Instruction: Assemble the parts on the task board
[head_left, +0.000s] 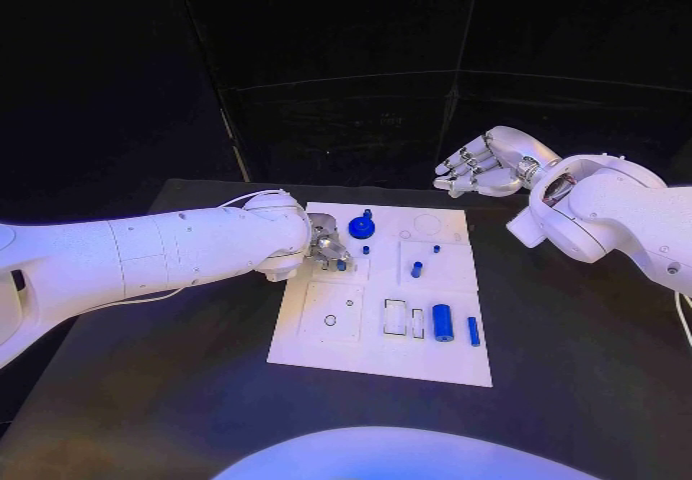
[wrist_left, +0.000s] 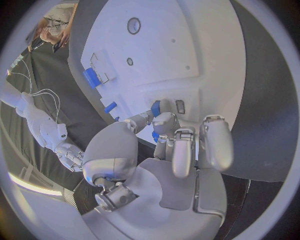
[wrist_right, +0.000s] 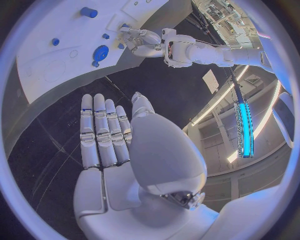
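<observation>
Task board (head_left: 378, 350) lay ready as the left hand (head_left: 329, 250) pinched a small blue part (wrist_left: 155, 108), needing a straight, gentle seating, right hand (head_left: 479, 165) part open, empty.

head view looks down from above on the whole task board (head_left: 387, 330). left wrist view sits close behind the left hand (wrist_left: 181, 145), over the board. right wrist view, farther off, shares the board.

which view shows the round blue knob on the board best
The head view: the round blue knob sits unblocked near the board's far edge. The right wrist view shows it small and warped; in the left wrist view I cannot pick it out.
</observation>
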